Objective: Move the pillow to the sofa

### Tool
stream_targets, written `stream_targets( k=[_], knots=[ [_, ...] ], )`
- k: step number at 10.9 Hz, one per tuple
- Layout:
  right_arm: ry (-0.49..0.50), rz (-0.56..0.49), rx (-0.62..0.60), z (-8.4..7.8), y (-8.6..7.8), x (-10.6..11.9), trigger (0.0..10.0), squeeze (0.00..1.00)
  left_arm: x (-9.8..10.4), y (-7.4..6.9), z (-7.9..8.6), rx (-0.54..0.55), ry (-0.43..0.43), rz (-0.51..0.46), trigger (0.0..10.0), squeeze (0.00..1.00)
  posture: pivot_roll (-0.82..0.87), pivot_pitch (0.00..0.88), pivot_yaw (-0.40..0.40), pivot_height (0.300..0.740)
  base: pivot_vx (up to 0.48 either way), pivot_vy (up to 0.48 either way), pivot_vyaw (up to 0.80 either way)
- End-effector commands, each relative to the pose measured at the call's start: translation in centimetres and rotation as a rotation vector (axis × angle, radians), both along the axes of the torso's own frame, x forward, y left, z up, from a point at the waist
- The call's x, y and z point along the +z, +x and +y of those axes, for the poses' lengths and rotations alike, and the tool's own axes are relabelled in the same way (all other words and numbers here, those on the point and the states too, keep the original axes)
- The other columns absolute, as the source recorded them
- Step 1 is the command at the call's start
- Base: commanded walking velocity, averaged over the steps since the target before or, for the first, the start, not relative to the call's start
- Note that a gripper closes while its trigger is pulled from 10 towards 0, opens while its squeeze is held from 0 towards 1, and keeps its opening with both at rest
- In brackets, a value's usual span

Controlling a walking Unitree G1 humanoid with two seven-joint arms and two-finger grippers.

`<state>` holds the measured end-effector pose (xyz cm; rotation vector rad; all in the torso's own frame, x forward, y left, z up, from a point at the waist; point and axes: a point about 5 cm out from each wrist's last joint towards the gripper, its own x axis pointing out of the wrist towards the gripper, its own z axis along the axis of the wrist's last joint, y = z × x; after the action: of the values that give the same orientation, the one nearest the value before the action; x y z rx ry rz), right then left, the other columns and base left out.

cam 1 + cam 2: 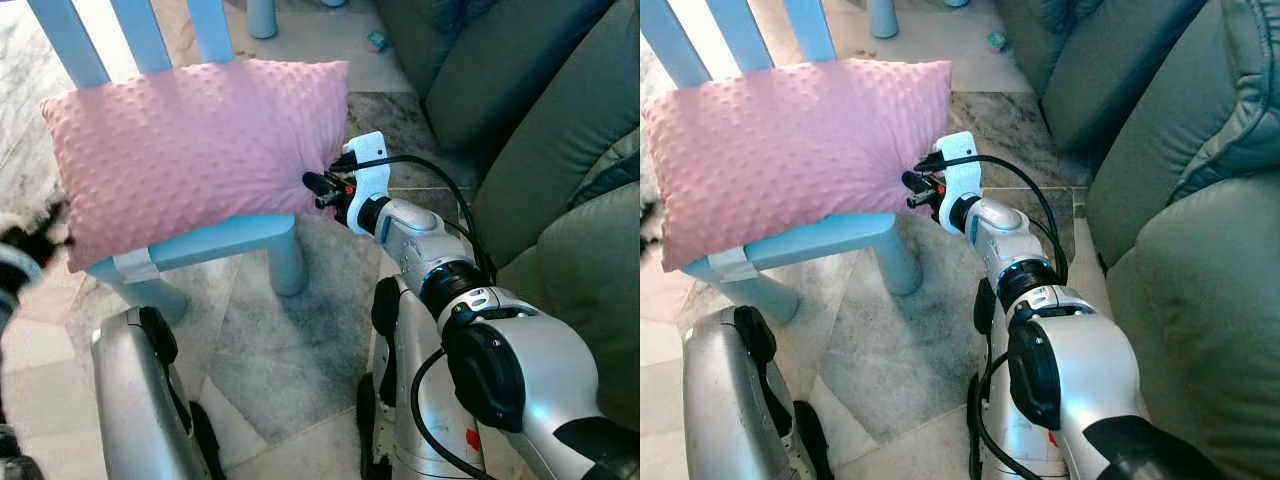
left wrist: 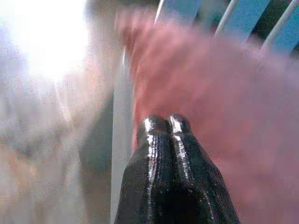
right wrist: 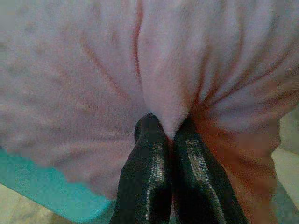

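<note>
Pillow [image 1: 190, 150], pink and dimpled, lies on the seat of the light blue chair [image 1: 215, 243] in front of you, and your right gripper [image 3: 169, 128] is at its right edge, fingers pinched together on a fold of the fabric that bunches between them. Your left gripper [image 2: 163, 125] is at the pillow's left end, fingers pressed together with nothing between them, the view blurred. The green sofa [image 1: 1180, 150] stands to your right, beyond the right arm.

Bright daylight; left wrist view blurred, glare blowout; eye views sharp.
</note>
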<state>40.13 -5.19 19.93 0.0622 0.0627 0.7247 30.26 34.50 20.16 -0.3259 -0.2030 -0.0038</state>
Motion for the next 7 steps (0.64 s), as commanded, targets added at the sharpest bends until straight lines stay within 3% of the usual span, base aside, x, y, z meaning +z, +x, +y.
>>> stream_targets(
  k=[1, 2, 4, 5, 7],
  knots=[
    [-0.019, -0.008, 0.042, 0.7, -0.3, -0.2, 0.0, 0.00, 0.8, -0.7, 0.3, 0.061, 0.064, -0.051, 0.0, 0.00, -0.02, 0.395, -0.077, 0.360, 0.000, 0.000, 0.00],
    [-0.022, -0.026, 0.058, 0.8, -0.3, 0.0, 0.0, 0.00, 1.3, -0.9, -0.4, 0.087, 0.066, -0.111, 0.0, 0.00, -0.02, 0.390, -0.077, 0.360, 0.000, 0.000, 0.00],
    [-0.040, -0.038, 0.079, 0.9, -0.4, -0.1, 0.0, 0.00, 0.4, -1.1, -1.4, 0.082, 0.074, -0.083, 0.0, 0.00, -0.02, 0.385, -0.077, 0.360, 0.000, 0.000, 0.00],
    [-0.042, -0.039, 0.081, 0.8, -0.4, -0.2, 0.0, 0.00, 0.0, -1.1, -1.5, 0.066, 0.023, -0.078, 10.0, 1.00, -0.02, 0.384, -0.076, 0.360, 0.000, 0.000, 0.00],
    [-0.039, -0.043, 0.087, 0.9, -0.5, -0.1, 0.0, 0.00, -0.1, -0.5, -0.6, 0.131, -0.085, -0.011, 10.0, 1.00, -0.03, 0.389, -0.069, 0.360, 0.000, 0.000, 0.00]
  ],
)
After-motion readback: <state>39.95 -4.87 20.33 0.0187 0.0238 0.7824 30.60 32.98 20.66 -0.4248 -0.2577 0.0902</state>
